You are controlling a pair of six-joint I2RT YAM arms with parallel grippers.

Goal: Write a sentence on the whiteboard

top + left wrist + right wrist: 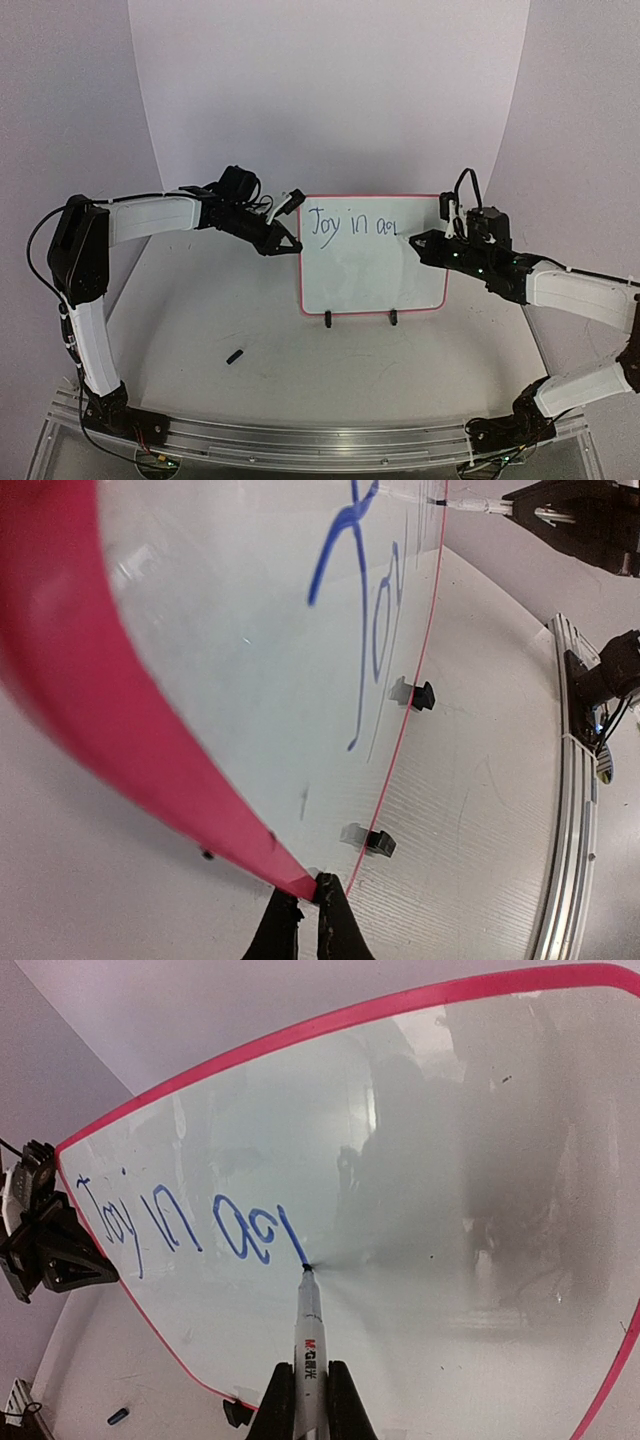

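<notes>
The left claw (308,905), with black tapered fingers, is pinched fully closed on the glossy pink-red rim, at 10 o'clock of the rectangular whiteboard with rounded corners (370,275). A small black cylindrical cap (235,356) lies on the matte white table (180,330), at 7 o'clock from this whiteboard. The whiteboard stands upright mid-table on two black clip feet (328,320). The thin blue handwritten sentence (350,226) runs along its top. The slim white marker (307,1310) touches the smooth surface at 2 o'clock. The right claw (308,1385) is clamped tightly around the marker's barrel.
</notes>
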